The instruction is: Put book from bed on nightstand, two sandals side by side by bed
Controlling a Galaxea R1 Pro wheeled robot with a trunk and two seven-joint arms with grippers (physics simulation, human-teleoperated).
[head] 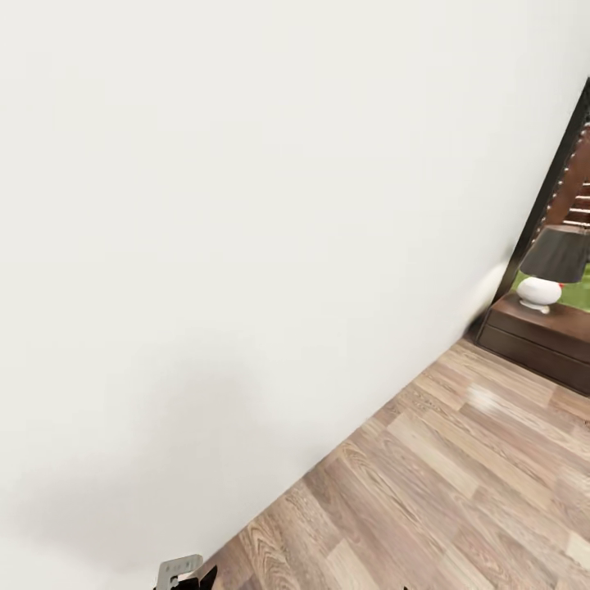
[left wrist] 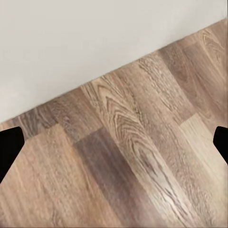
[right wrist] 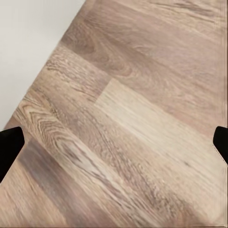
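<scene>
Nightstand (head: pixel 541 328) stands far ahead to the right, lamp (head: pixel 553 266) on top, well apart from both grippers. Left gripper (left wrist: pixel 114 147) and right gripper (right wrist: pixel 114 145) hang spread wide over plank floor (head: pixel 459 492) beside white wall (head: pixel 246 246).

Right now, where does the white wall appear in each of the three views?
Head view: the white wall covers most of the picture, from the left.
Left wrist view: white wall, a broad band beyond the planks.
Right wrist view: white wall, a small wedge.
Shared landmark: the wood-plank floor meeting it.
</scene>
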